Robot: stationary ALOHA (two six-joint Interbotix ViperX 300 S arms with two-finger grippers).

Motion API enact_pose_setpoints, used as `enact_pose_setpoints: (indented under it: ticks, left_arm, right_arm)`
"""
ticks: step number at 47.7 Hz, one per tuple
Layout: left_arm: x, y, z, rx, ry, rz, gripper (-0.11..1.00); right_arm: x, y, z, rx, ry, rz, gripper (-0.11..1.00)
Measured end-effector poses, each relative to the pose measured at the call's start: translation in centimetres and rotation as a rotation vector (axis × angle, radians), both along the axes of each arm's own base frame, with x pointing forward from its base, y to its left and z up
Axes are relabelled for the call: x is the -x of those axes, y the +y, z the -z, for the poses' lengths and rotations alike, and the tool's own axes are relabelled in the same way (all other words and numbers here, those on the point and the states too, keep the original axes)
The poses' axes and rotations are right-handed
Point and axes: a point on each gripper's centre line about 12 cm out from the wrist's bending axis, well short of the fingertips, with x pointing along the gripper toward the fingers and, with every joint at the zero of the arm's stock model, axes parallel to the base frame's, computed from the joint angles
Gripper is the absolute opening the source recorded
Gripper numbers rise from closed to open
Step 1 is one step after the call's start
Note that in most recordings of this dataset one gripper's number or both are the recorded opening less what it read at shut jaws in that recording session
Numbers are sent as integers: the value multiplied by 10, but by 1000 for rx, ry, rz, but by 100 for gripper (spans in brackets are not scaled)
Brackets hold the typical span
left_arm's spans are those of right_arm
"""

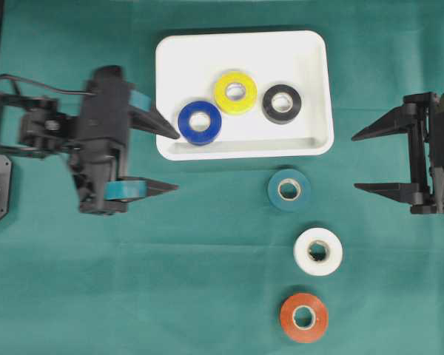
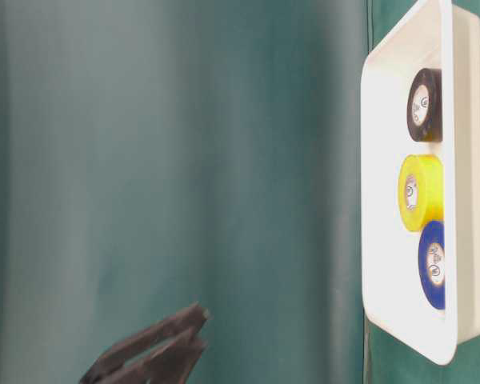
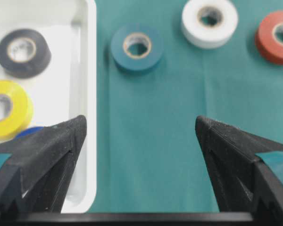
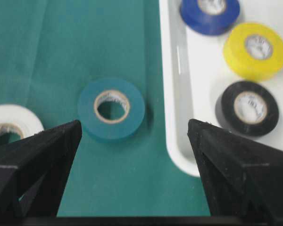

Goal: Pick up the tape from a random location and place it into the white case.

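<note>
The white case (image 1: 314, 44) lies at the top middle of the green cloth, holding a blue tape (image 1: 200, 122), a yellow tape (image 1: 235, 92) and a black tape (image 1: 282, 103). Below it on the cloth lie a teal tape (image 1: 289, 190), a white tape (image 1: 317, 251) and a red-orange tape (image 1: 304, 317). My left gripper (image 1: 174, 161) is open, straddling the case's lower left corner, with nothing between its fingers. My right gripper (image 1: 359, 161) is open and empty, to the right of the case and the teal tape (image 4: 111, 109).
The case's rim (image 3: 89, 94) runs just inside my left gripper's one fingertip. In the right wrist view the case's corner (image 4: 181, 157) sits close to one fingertip. The table-level view shows the case (image 2: 456, 320) with its rolls and a dark fingertip (image 2: 168, 344) low down.
</note>
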Motion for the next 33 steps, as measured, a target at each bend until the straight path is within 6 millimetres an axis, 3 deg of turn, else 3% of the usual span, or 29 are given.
enact_pose_setpoints:
  ticks: [16,33]
  left_arm:
    - [45,2,-17,0,-155,-5,96]
    - [68,1,-25,-6,-225,-2,96]
  right_arm:
    - [-2,1,-12,11,-64,-11,88]
    - [6,1,-34,15,-163,-11,88]
